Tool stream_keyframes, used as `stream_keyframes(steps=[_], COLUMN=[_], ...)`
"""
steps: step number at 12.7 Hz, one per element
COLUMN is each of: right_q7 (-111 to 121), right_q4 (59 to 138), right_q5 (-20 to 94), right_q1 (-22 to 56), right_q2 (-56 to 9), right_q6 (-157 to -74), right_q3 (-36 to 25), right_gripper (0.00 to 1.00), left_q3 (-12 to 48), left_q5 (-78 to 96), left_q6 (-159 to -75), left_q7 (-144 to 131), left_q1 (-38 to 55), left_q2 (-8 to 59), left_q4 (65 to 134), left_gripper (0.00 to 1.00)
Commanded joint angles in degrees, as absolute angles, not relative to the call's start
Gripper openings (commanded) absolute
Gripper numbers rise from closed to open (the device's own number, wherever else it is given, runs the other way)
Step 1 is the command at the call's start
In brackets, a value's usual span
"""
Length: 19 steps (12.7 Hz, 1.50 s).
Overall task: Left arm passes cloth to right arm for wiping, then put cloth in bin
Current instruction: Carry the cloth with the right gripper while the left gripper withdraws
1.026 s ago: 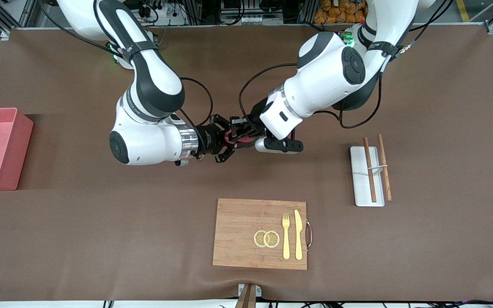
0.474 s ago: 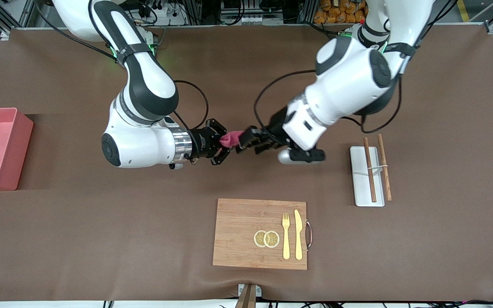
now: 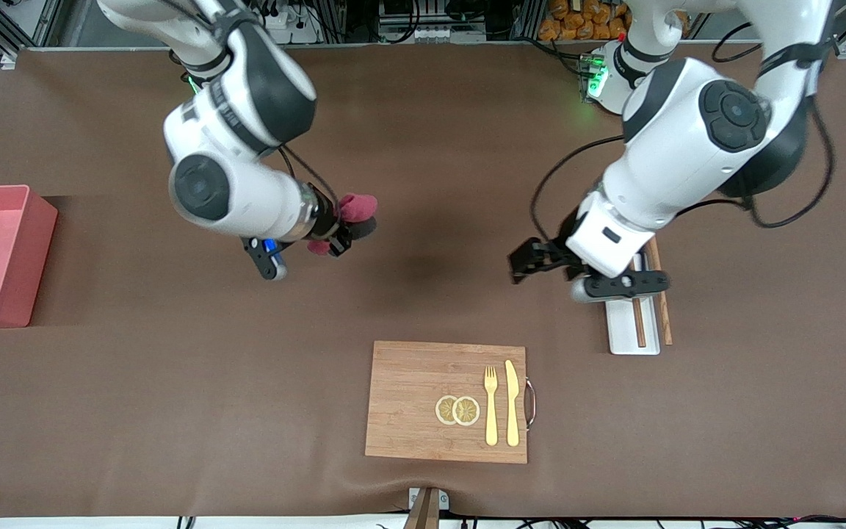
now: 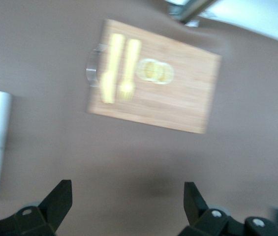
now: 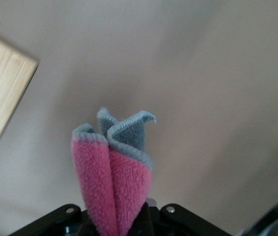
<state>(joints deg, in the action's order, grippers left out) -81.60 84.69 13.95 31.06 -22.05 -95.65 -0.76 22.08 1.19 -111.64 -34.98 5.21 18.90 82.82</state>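
Note:
The cloth is a maroon-pink rag with a grey side, and my right gripper is shut on it. It hangs in the air over bare brown table mat, between the bin and the table's middle. In the right wrist view the folded cloth sticks out from between the jaws and hides the fingertips. My left gripper is open and empty over the mat beside the white tray. Its two fingers stand wide apart in the left wrist view with only mat between them.
The pink bin stands at the right arm's end of the table. A wooden cutting board with a yellow fork, a knife and lemon slices lies near the front camera. Chopsticks rest on the white tray, partly under the left hand.
The left gripper opened, let go of the cloth and drew back toward the white tray. The right arm pulled away toward its own end with the cloth, turning its wrist.

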Motion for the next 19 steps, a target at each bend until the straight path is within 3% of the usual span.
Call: stream_keyframes(steps=[1,3,7,9,12,14,17,19], right_q7=[-73.69,-66.83,-48.05,-39.85,-15.83,2.29,20.32,30.89], right_q4=[92.8,96.13,121.32,128.29,129.64,128.33,124.12,117.72], right_q5=[8.09,7.74,7.65,7.73,7.73,7.82,5.81,0.12], right_q1=[31.12,28.14,20.15,16.54,3.75,-5.67,-15.08,-21.16], right_q2=[-18.47,-17.32,-11.96,-12.48,-15.64,-16.78,-17.66,-19.59], right_q6=[-97.47,-98.86,-127.72,-137.77,-140.01,-139.49,-138.6,-137.47], right_q3=[-1.05,-1.14,-1.06,-1.05,-1.06,-1.05,-1.32,-1.41], right_gripper=[0.0,0.0,0.0,0.0,0.0,0.0,0.0,0.0], left_q3=[22.85,22.5,22.41,21.89,5.77,-1.64,-2.81,-6.83], left_q5=[-1.76,-1.85,-1.85,-1.76,-0.97,-0.97,-1.05,-1.05], left_q6=[-105.84,-102.58,-97.92,-95.2,-89.93,-86.59,-84.29,-83.76], left_q7=[-30.09,-24.98,-16.46,-11.45,-0.39,5.16,9.57,10.81], left_q1=[-1.47,-3.25,-8.77,-10.72,-0.48,5.08,6.67,10.44], left_q2=[15.74,14.07,10.56,9.15,4.85,1.95,0.62,-0.87], left_q4=[83.32,83.32,83.32,83.41,84.37,85.78,86.04,86.31], left_gripper=[1.0,1.0,1.0,1.0,1.0,1.0,1.0,1.0])
